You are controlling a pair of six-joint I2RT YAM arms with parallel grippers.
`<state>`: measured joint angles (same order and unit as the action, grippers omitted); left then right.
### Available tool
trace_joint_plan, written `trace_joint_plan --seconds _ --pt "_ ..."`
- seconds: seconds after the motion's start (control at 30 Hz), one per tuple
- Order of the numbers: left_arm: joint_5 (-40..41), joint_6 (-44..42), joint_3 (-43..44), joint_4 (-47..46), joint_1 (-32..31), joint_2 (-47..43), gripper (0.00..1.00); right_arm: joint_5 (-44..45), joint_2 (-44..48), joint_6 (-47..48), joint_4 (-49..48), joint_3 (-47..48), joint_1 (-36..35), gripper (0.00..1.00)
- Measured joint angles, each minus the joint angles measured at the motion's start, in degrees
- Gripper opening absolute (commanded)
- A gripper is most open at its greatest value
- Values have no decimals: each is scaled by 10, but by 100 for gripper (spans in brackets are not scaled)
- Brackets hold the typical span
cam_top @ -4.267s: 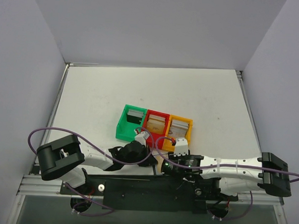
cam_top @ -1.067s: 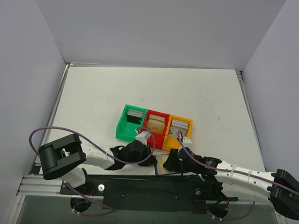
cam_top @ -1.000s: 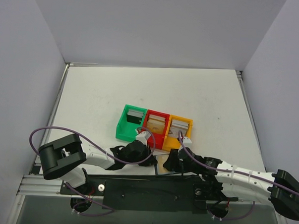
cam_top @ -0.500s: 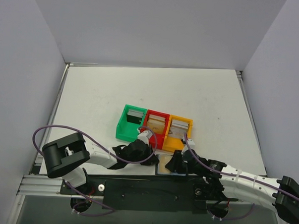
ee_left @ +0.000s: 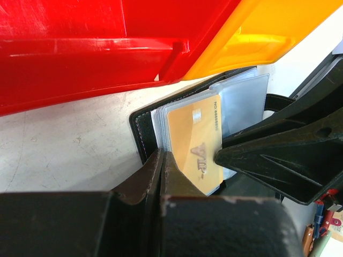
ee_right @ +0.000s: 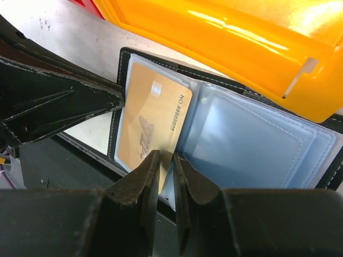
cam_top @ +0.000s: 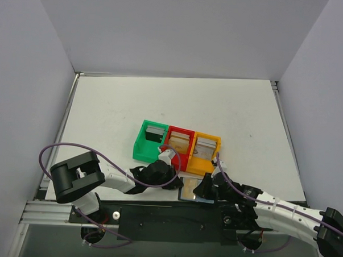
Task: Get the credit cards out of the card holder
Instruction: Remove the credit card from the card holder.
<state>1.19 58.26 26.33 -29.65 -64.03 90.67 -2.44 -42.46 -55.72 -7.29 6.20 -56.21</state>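
The card holder [cam_top: 187, 186] is a black folder of clear sleeves [ee_right: 252, 144], lying open at the table's near edge. Its left sleeve holds a tan credit card [ee_right: 150, 123], marked VIP in the left wrist view [ee_left: 195, 139]. My left gripper [ee_left: 161, 155] is shut on the left edge of the holder's cover [ee_left: 140, 131]. My right gripper [ee_right: 167, 158] reaches in from the right. Its jaws are drawn almost together on the card's lower right corner. Seen from above, the two grippers [cam_top: 177, 183] [cam_top: 201, 189] meet over the holder.
A row of three joined boxes stands just behind the holder: green [cam_top: 137, 147], red [cam_top: 169, 153] and orange [cam_top: 199, 165]. Each has cards in it. The orange wall [ee_right: 225, 37] is close over the right fingers. The black base rail [cam_top: 156, 216] runs along the near edge.
My right gripper has come down onto the holder, and its jaws have narrowed around the tan card. The left gripper stays shut.
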Motion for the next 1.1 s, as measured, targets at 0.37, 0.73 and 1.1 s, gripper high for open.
trace_joint_plan --seconds 0.37,0.73,1.1 --pt "0 0 0 0 0 0 0 -5 28 -4 1 -5 10 18" --pt "0 1 0 0 0 -1 0 -5 40 -4 15 -6 15 8" --pt "1 2 0 1 1 -1 0 -4 63 -4 24 -10 18 7"
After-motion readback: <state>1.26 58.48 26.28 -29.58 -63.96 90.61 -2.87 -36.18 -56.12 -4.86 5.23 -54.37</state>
